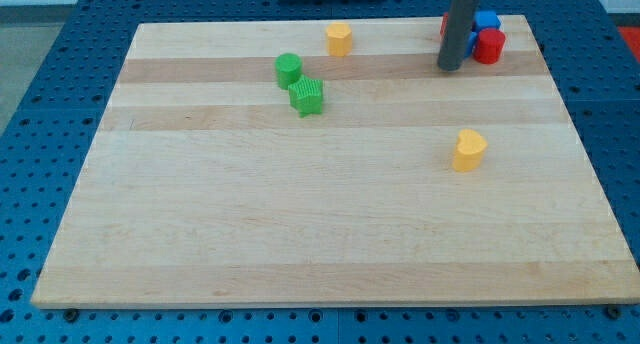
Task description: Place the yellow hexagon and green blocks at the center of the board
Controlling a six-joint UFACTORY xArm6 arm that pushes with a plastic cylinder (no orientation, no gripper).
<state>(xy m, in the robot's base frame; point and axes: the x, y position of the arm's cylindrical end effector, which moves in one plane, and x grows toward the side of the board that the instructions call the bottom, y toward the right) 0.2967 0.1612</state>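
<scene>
- My tip (451, 67), the tool here, is sitting on the wooden tabletop (300, 214) in the upper right of the frame; it is a plain rod end with nothing to clench or release, and it is grasping nothing.
- The yellow hexagon (339, 38) is lying near the top edge, a little right of the frame's centre line; it is well apart from the tool, off to the tool's left and slightly higher in the frame.
- The green cylinder (288, 69) is standing in the upper middle-left; the green ridged block (308, 96) is sitting just below and right of it, seemingly touching it; both are lying well to the left of the tool.
- A second yellow block (468, 150), heart-like in outline, is resting on the right side, below the tool and apart from it.
- A cluster of red blocks (489, 46) and two blue blocks (486, 21) is crowding the top right corner, just right of the rod; whether the tool is touching them, I cannot tell.
</scene>
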